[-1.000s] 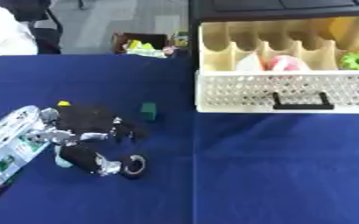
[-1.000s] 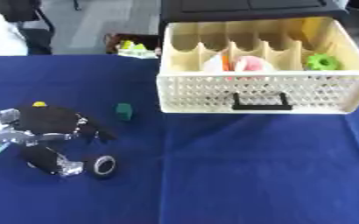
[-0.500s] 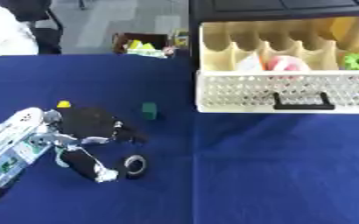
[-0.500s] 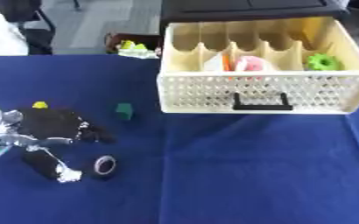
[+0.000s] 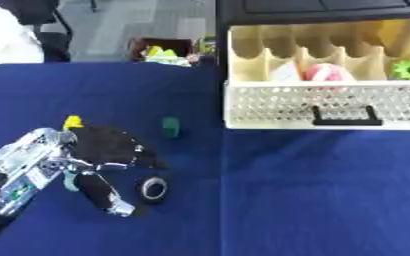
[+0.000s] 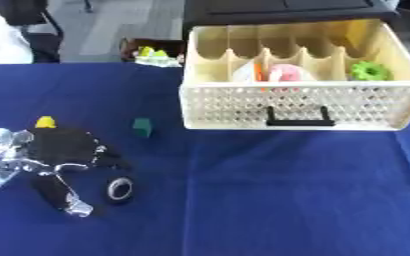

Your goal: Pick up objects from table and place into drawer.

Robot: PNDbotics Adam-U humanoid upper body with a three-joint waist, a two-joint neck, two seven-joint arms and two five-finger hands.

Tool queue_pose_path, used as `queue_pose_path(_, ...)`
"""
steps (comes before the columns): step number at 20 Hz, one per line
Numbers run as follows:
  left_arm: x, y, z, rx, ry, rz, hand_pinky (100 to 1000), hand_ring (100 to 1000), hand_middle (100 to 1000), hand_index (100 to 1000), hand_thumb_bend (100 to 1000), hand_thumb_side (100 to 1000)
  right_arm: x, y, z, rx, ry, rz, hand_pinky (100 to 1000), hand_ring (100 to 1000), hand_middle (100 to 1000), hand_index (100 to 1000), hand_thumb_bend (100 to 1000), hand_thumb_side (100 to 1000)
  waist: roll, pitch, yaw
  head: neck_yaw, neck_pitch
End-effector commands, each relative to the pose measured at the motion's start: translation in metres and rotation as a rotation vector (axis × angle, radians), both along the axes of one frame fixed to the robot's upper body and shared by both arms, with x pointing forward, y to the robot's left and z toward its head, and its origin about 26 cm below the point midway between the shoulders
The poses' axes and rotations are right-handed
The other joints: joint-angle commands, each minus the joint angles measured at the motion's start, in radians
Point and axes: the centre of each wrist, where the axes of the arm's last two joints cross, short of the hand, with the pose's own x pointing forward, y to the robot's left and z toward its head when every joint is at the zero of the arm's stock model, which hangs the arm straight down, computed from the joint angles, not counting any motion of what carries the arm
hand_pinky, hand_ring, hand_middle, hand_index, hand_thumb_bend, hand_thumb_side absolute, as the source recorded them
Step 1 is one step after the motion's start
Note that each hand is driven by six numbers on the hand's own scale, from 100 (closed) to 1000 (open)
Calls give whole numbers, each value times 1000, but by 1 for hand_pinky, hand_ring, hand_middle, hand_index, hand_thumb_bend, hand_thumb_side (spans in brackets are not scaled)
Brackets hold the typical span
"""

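Observation:
My left hand lies low over the blue table at the left, fingers spread and relaxed, holding nothing. Its thumb points toward the front, just left of a small black ring that lies flat. A small green block stands a little beyond the fingers, and a yellow piece shows at the hand's far side. The cream drawer with a perforated front and black handle stands open at the back right. It holds a pink thing and a green thing.
A small box with yellow-green things sits just past the table's far edge. Something white shows at the top left corner. Blue cloth stretches in front of the drawer.
My left hand's thumb has shifted slightly toward the front beside the black ring. The ring, the green block and the drawer have stayed put.

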Motion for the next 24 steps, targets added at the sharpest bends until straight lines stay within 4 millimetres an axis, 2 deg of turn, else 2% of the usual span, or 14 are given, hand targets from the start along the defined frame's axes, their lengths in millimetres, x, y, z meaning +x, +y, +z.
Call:
queue_pose_path(1, 2, 2, 6, 133, -6, -54, 522, 613, 643, 936, 438, 1000, -4, -3, 7, -5, -22, -2, 751, 559, 399, 669, 100, 1000, -3, -18, 0, 4, -8)
queue_pose_path(5, 6, 2, 1, 113, -25, -54, 485, 561, 586, 915, 411, 1000, -4, -4, 6, 0, -17, -1, 754, 559, 398, 668, 100, 1000, -5, -15, -2, 5, -11)
queue_pose_path(10, 11, 5, -6, 79, -34, -30, 431, 512, 548, 874, 320, 1000, -4, -4, 5, 4, -14, 0, 756, 558, 396, 667, 100, 1000, -9, -13, -3, 7, -14)
queue_pose_path(16, 15, 8, -8, 20, -50, -17, 415, 502, 540, 869, 214, 941, -4, -5, 3, 4, -4, -3, 760, 558, 394, 666, 100, 1000, -12, -9, -4, 6, -17)
queue_pose_path(23, 14, 6, -2, -5, -61, -32, 407, 499, 539, 864, 205, 947, -4, -5, 2, 0, 9, -4, 762, 557, 391, 665, 100, 1000, -11, -6, -2, 7, -16)
queue_pose_path(24, 14, 6, -1, -6, -63, -31, 404, 496, 536, 861, 177, 948, -4, -5, 2, -1, 10, -4, 764, 558, 391, 665, 100, 1000, -11, -6, -2, 6, -15)
